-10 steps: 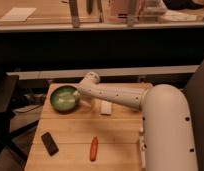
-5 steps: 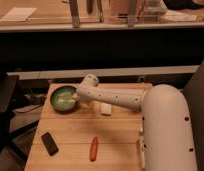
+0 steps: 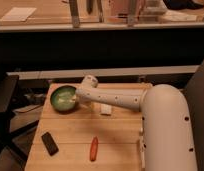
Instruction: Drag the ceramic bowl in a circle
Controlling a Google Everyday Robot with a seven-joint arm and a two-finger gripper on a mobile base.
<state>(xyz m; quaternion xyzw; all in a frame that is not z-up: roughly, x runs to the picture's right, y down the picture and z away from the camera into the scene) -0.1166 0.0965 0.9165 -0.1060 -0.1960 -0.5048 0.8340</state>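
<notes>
The round green ceramic bowl (image 3: pixel 61 96) shines with a glossy glaze. The gripper (image 3: pixel 75 101), at the bowl's right edge, ends a smooth, white, plastic-looking arm (image 3: pixel 122 99). The pale wooden plank table (image 3: pixel 75 131) looks matt, and the flat black rectangular block (image 3: pixel 49 143) looks dull.

Warm, dim light washes the wooden surface (image 3: pixel 75 137) around the jaws, set at the ceramic bowl (image 3: pixel 61 98) rim; deep shadow lies behind them, a soft sheen on the white arm (image 3: pixel 167 117) beside.
</notes>
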